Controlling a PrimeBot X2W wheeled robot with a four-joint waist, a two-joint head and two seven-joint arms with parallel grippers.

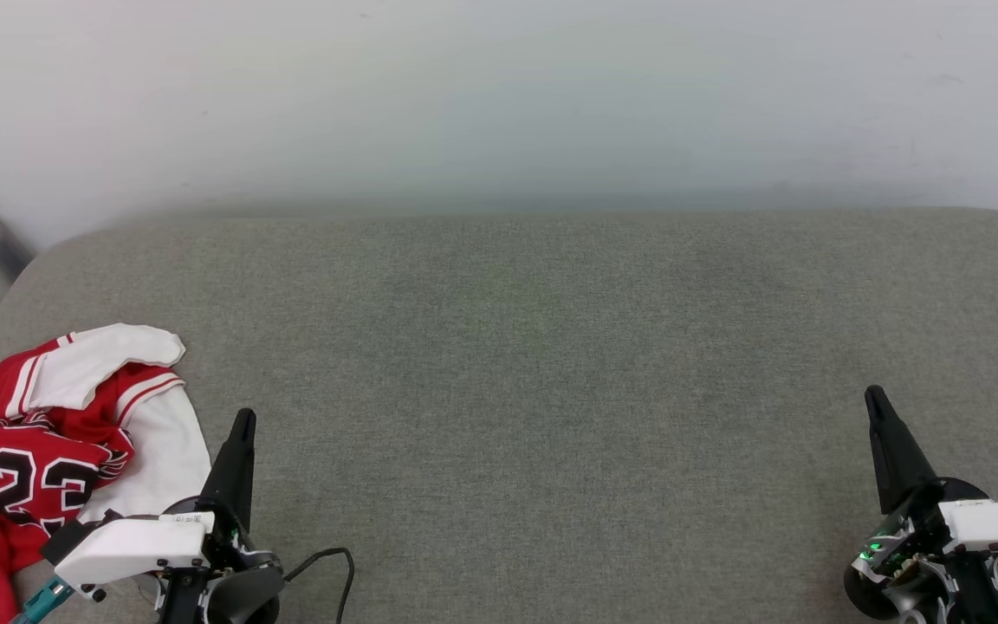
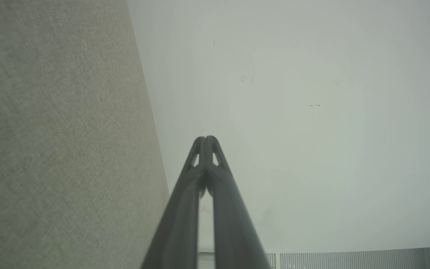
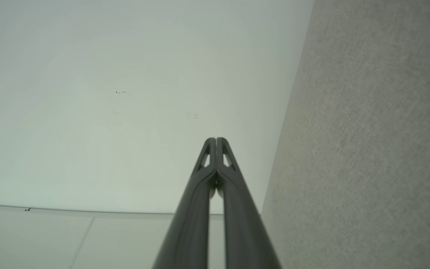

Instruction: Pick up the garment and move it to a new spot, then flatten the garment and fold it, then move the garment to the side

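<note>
With pickup not yet begun, the left gripper (image 1: 243, 419) idles just beside the crumpled Bulls jersey (image 1: 31, 459), the right gripper (image 1: 875, 397) well apart from it, each with fingers together.

One garment (image 1: 40, 451); one left gripper (image 1: 244, 418), one right gripper (image 1: 874, 396); one grey cushion (image 1: 551, 373); apparently one cable (image 1: 336, 559).

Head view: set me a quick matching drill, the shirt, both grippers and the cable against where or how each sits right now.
1 shirt
2 left gripper
3 right gripper
4 cable

A lower right, jaws shut, empty
B crumpled at the lower left of the grey cushion
C black loop near the bottom edge
D beside the shirt, jaws shut, empty

Pairs: 1-B, 2-D, 3-A, 4-C
</note>
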